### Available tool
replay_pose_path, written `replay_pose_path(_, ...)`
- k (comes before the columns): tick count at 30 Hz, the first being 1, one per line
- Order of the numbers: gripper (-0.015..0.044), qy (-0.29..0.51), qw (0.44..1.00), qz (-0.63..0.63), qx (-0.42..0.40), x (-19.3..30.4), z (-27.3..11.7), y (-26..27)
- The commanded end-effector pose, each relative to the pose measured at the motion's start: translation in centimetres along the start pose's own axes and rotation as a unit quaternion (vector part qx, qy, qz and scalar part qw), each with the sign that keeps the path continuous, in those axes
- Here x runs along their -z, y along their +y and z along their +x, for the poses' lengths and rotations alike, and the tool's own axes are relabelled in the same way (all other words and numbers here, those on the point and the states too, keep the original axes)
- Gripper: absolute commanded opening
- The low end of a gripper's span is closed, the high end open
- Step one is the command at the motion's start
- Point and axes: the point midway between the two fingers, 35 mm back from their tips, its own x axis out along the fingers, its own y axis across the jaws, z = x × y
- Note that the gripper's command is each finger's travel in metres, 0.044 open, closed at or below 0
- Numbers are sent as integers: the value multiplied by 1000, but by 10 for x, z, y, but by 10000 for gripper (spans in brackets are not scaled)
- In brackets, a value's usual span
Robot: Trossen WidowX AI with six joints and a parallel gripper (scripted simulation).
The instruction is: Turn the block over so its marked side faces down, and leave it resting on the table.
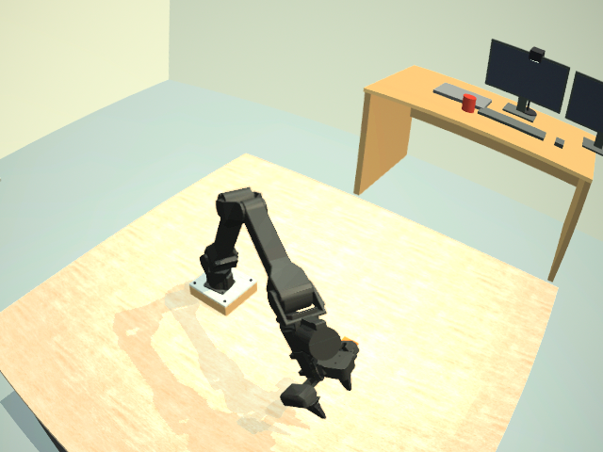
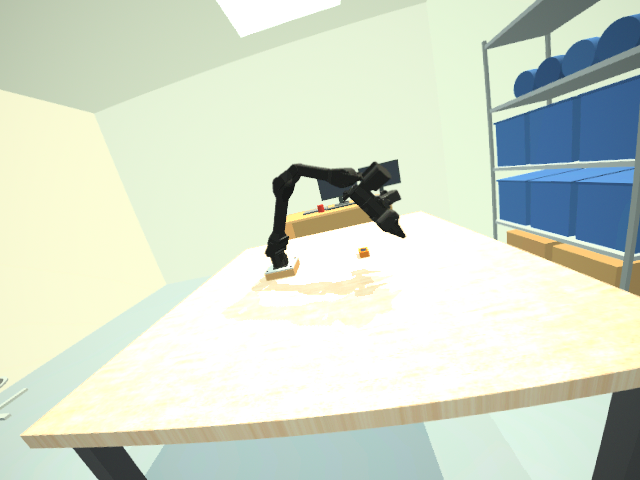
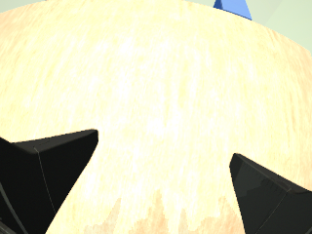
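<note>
Going left to right: the base (image 1: 226,307) (image 2: 282,274) sits on the tabletop (image 1: 438,311) (image 2: 330,372) (image 3: 161,73), and from it my arm (image 1: 268,234) (image 2: 280,211) reaches out and over. Next comes the block (image 1: 349,340) (image 2: 363,252). In the exterior view it rests on the tabletop, orange, a dark mark on its upper side, so the flip isn't done. From the top it is nearly all behind the wrist, just an orange sliver out. Right of it in the exterior view, and above the tabletop, is the tool (image 1: 335,403) (image 2: 404,236) (image 3: 167,150), fingers spread wide, nothing between them, angled downward. The wrist view gets both fingertips but no block.

I call this step the approach, before any grip. Next I'd pull the tool back toward the block, point it down, line the fingers up with two opposite sides, then lower and close. After that: lift, roll the mark under, set down. Main risk: coming down off-line and nudging the block away.
</note>
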Motion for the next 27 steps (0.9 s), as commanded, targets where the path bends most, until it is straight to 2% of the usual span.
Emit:
replay_pose_path(1, 440, 73, 997, 17, -30, 14, 3, 72)
replay_pose_path(7, 440, 185, 981, 23, -46, 49, -4, 164)
replay_pose_path(12, 440, 282, 959, 9, -26, 89, -24, 229)
replay_pose_path(21, 440, 294, 955, 6, -21, 94, -28, 235)
replay_pose_path(27, 440, 294, 955, 6, -21, 114, 1, 236)
